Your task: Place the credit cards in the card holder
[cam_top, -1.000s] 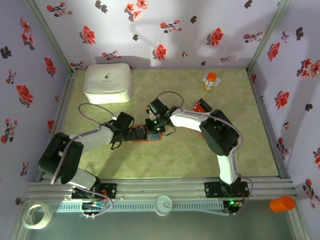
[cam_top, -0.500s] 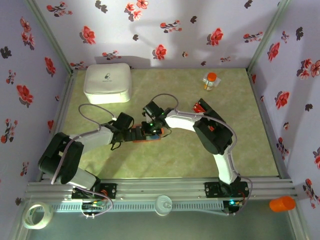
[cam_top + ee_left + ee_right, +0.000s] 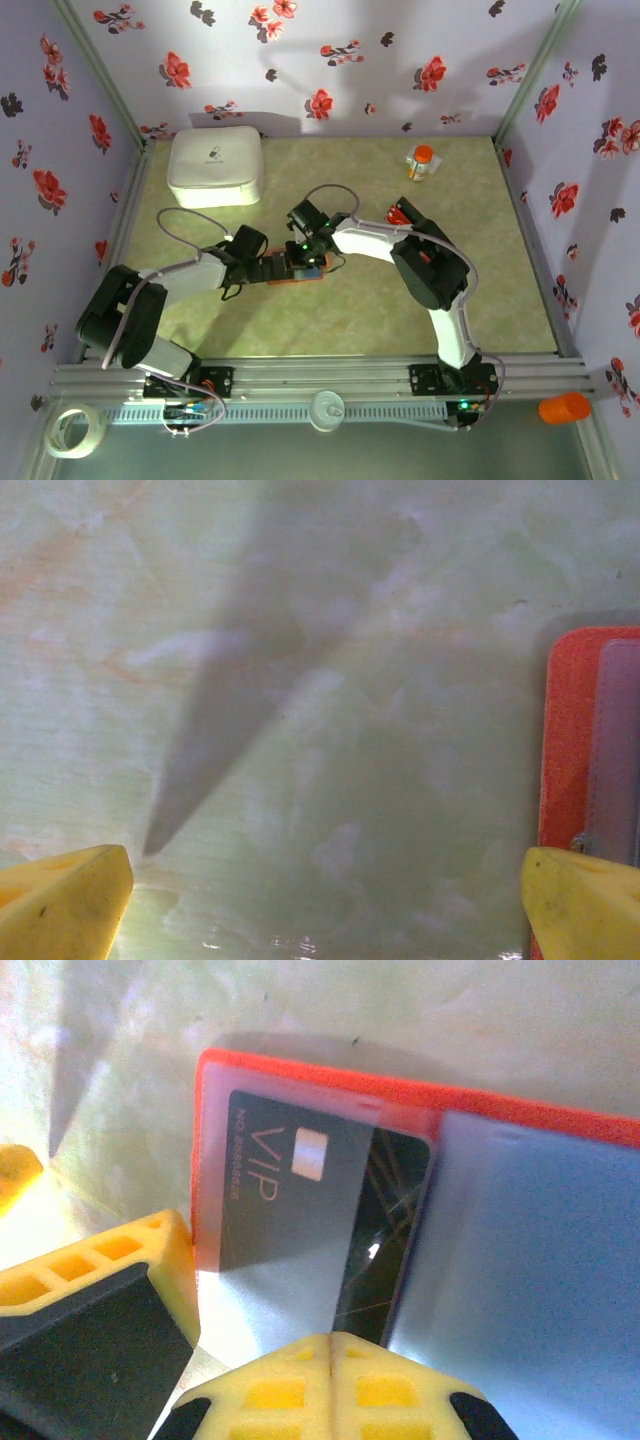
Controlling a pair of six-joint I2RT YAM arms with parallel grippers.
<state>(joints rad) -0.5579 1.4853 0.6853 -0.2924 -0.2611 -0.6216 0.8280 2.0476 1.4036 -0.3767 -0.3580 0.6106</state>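
Tabletop [image 3: 350, 310]: card holder [image 3: 400, 1090] beneath right gripper [image 3: 330, 1345]

The left gripper [image 3: 325, 910] hangs over the table [image 3: 330, 730], jaws spread wide. One yellow fingertip [image 3: 585, 905] sits at the edge of the card holder [image 3: 568, 740], the other well apart from it.

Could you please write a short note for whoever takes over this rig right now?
Left end effector: open wide, low over the table, one fingertip at the card holder's edge, gripping nothing.
Right end effector: shut, tips at the near end of the black VIP card.
Things: the holder lies open mid-table, and the black card sits partly under its translucent pocket. A red and black object lies by the right arm.
Done: one card nearly seated.
Left: push it home, then load the rest.
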